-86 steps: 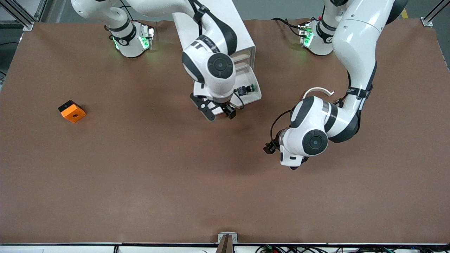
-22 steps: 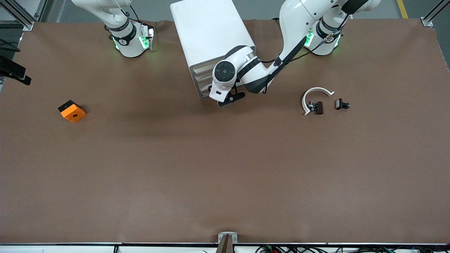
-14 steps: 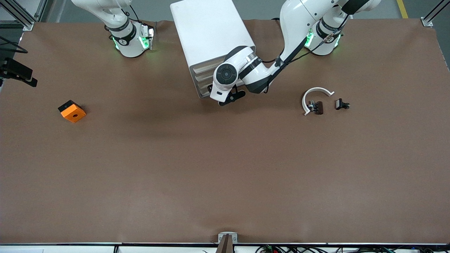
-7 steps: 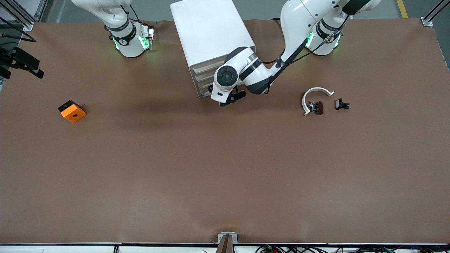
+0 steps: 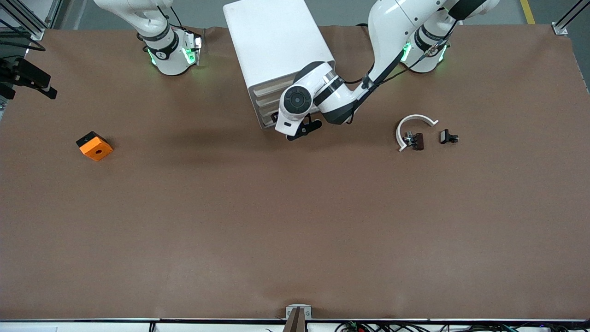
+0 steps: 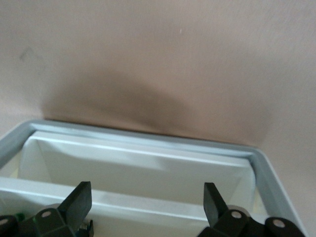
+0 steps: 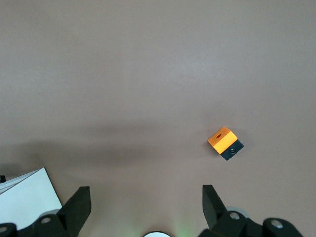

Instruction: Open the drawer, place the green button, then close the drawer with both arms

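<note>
The white cabinet (image 5: pixel 276 41) stands at the table's robot edge between the two bases. My left gripper (image 5: pixel 302 129) is low in front of its lowest drawer (image 5: pixel 266 123), whose front is nearly flush. In the left wrist view the gripper (image 6: pixel 146 190) is open over the drawer's grey rim (image 6: pixel 148 140) and white inside. The button is almost hidden: only a green speck (image 6: pixel 19 216) shows by one finger's base. My right gripper (image 5: pixel 30 80) is open, empty and high over the right arm's end of the table, and it also shows in the right wrist view (image 7: pixel 146 190).
An orange block (image 5: pixel 94 145) lies toward the right arm's end; it also shows in the right wrist view (image 7: pixel 225 143). A white curved piece (image 5: pixel 412 122) and two black clip pieces (image 5: pixel 415 139) (image 5: pixel 448 137) lie toward the left arm's end.
Six seconds ago the drawer was pulled out with the button in it and the right hand over it. Now it is pushed in, the left hand at its front, the right arm withdrawn.
</note>
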Controlling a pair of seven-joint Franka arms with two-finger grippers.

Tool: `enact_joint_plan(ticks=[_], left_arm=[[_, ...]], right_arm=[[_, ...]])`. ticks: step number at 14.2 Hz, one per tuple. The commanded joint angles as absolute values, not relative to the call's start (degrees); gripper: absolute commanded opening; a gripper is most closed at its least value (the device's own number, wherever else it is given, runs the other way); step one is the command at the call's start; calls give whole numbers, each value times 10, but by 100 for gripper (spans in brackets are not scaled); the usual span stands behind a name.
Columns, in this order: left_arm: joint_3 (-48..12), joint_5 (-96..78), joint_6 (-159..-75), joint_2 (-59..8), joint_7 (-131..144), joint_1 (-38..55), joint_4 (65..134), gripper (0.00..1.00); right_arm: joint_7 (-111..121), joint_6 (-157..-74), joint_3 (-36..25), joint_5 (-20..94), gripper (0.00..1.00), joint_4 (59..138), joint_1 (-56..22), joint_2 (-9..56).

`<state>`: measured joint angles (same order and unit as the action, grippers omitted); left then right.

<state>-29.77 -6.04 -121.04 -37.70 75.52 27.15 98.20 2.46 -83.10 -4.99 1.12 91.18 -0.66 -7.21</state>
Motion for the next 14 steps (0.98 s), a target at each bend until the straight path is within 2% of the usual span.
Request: enact_joint_plan(ticks=[1, 4, 14], left_arm=[[-302, -36, -1197, -388, 751, 245, 961, 100], [-302, 10, -1197, -388, 748, 228, 954, 100], [-307, 40, -1194, -367, 735, 134, 954, 100]], right_arm=[[19, -839, -36, 20, 100, 928, 10, -89], [17, -839, -8, 20, 100, 928, 38, -89], [26, -842, -19, 12, 100, 928, 25, -90]])
